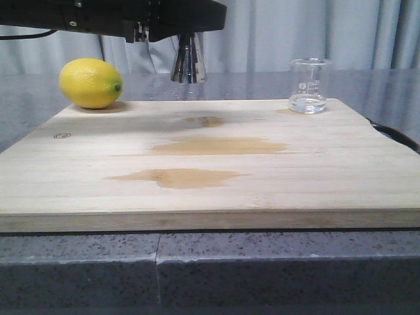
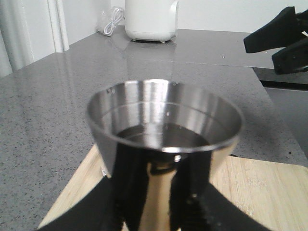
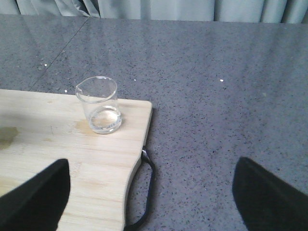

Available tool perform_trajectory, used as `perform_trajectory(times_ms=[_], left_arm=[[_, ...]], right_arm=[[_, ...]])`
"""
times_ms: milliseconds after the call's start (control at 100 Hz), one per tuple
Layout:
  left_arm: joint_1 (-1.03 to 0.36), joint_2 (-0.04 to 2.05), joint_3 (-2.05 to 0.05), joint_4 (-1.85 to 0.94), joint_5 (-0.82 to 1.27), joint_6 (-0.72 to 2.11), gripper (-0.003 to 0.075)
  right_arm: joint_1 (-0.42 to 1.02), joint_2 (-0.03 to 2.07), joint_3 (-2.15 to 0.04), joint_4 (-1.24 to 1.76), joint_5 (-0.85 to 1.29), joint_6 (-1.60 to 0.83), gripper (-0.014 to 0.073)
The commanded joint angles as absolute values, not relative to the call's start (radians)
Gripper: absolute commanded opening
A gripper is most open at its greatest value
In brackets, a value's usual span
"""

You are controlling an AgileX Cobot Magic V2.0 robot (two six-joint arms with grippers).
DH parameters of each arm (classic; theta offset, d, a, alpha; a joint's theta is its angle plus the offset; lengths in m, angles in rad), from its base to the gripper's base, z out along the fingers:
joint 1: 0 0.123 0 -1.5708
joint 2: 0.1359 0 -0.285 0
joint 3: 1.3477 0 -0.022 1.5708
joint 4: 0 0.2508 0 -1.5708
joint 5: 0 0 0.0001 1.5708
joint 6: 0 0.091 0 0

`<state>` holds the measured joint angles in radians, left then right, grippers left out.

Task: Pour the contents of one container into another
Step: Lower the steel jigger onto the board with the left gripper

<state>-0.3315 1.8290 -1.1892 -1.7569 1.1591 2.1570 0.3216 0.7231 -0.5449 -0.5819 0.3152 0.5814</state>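
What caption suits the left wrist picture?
Left end effector holding the steel jigger upright above the wooden board.

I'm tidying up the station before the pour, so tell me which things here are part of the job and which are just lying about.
Part of the job:
- glass beaker, standing on the board's far right corner
- steel jigger, held up in the left gripper

Just lying about:
- lemon
- wooden cutting board, with damp patches
- white appliance on the counter

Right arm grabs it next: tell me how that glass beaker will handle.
The beaker looks thin-walled clear glass, so probably fragile and slippery. It seems nearly empty, likely light and easy to tip if nudged. It stands near the board corner, so pushing looks risky.
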Motion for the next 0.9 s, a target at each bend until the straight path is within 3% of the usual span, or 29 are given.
perform_trajectory(times_ms=[0,890], left_arm=[[-0.341,1.772,-1.22,-1.85,1.256,2.15,0.0199],[-0.341,1.795,-1.138,-1.815,1.268,2.183,0.0197]], right_arm=[[0.322,0.716,-0.569,-0.612,0.272,0.586,0.0594],[0.322,0.716,-0.569,-0.638,0.274,0.586,0.0594]])
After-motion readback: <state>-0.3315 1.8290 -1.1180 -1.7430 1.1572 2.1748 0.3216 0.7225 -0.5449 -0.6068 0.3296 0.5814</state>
